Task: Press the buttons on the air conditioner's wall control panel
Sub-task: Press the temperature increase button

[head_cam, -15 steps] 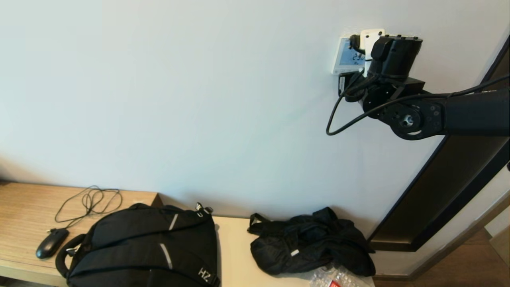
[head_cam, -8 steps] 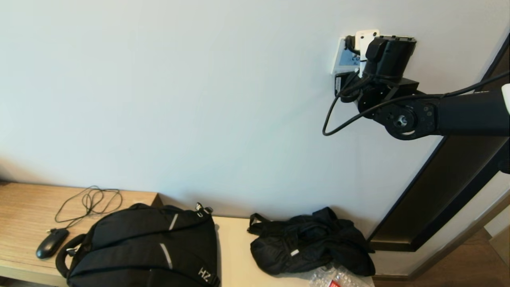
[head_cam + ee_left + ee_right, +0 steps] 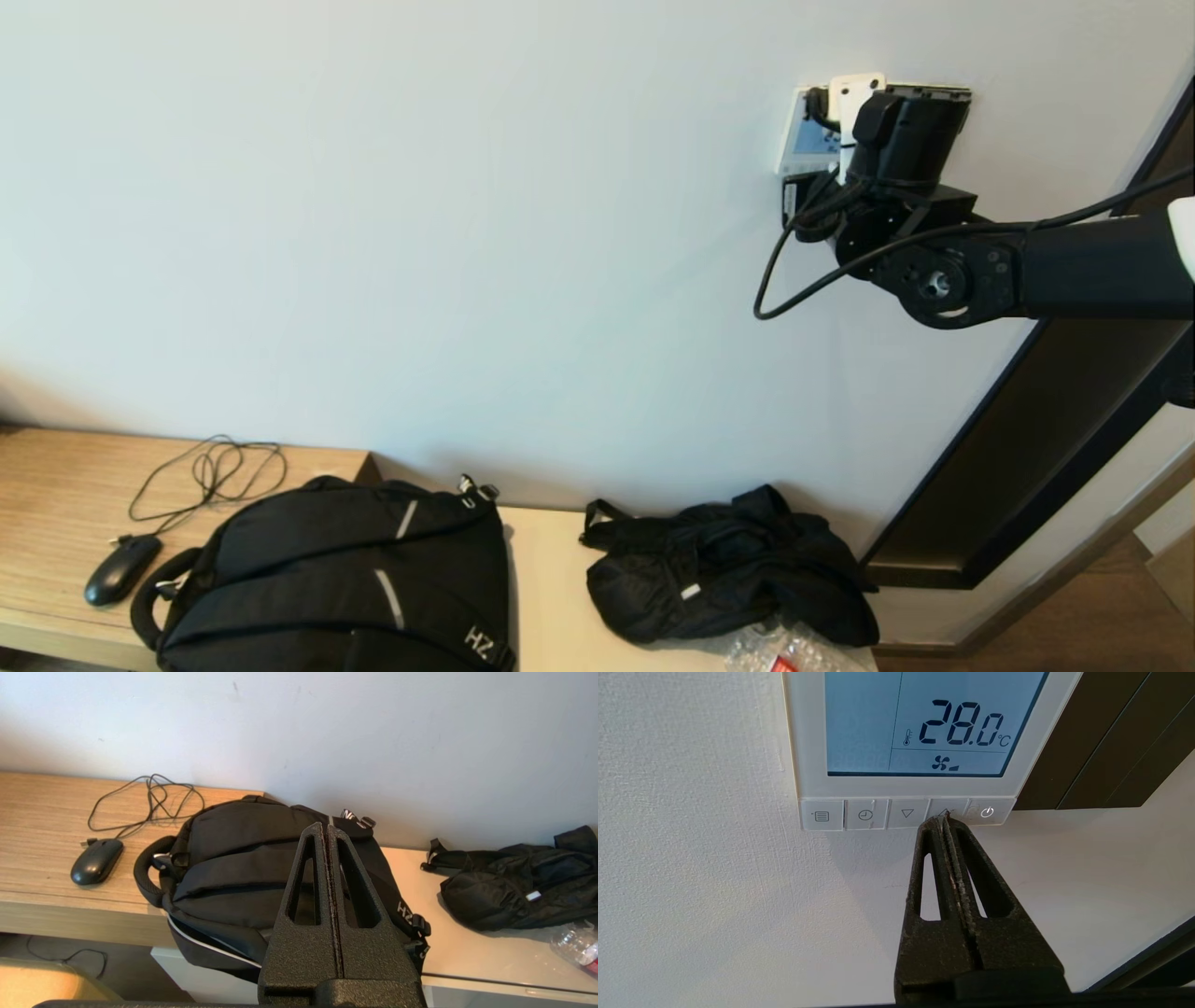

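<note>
The white wall control panel [image 3: 808, 742] fills the upper part of the right wrist view, its pale blue screen [image 3: 915, 723] showing 28.0 °C and a fan mark. A row of small buttons [image 3: 866, 814] runs along its lower edge. My right gripper [image 3: 942, 820] is shut and empty, its tips on the up-arrow button [image 3: 943, 810], between the down-arrow button [image 3: 907, 813] and the power button [image 3: 987, 812]. In the head view the panel [image 3: 799, 131] is mostly hidden behind the right wrist [image 3: 901, 140]. My left gripper [image 3: 325, 828] is shut and empty, parked above the backpack.
A dark plate [image 3: 1087, 742] sits on the wall beside the panel. A black backpack [image 3: 336, 579], a mouse [image 3: 121, 569] with a cable, a crumpled black bag [image 3: 728, 569] and a plastic bottle [image 3: 784, 653] lie on the bench. A dark door frame [image 3: 1046, 448] stands at right.
The right arm has moved a little left along the wall, covering more of the panel in the head view. The left arm has not moved.
</note>
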Available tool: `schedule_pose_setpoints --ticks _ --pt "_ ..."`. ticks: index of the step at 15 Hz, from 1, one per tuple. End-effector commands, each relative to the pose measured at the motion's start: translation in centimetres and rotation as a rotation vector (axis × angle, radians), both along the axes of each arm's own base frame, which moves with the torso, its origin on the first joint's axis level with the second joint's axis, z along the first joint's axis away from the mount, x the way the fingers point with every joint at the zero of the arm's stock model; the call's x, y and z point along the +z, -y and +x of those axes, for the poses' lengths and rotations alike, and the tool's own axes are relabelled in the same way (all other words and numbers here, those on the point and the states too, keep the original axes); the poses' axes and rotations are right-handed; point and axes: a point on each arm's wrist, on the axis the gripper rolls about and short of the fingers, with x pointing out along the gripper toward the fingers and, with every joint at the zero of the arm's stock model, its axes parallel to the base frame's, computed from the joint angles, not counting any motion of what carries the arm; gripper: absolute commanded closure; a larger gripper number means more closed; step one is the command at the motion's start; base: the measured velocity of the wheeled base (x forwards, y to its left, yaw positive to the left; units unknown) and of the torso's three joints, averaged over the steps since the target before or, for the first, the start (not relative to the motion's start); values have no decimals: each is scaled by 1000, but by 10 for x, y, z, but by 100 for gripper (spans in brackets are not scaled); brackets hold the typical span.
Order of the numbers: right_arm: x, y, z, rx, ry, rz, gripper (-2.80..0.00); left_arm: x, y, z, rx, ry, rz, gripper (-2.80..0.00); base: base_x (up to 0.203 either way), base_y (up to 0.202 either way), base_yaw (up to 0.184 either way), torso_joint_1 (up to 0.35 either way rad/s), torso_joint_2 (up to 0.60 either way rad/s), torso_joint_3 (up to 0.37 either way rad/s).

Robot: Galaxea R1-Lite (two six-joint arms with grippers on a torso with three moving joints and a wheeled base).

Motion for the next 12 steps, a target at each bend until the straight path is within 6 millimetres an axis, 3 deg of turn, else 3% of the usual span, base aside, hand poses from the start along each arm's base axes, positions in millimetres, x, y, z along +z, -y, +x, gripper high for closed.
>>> schedule_pose_setpoints --ticks 1,12 --pt "3 0 -4 1 5 1 0 0 0 0 1 0 0 0 0 0 0 0 0 0" --pt "3 -4 -11 11 2 2 0 0 0 0 1 0 -1 0 0 0 0 0 0 0"
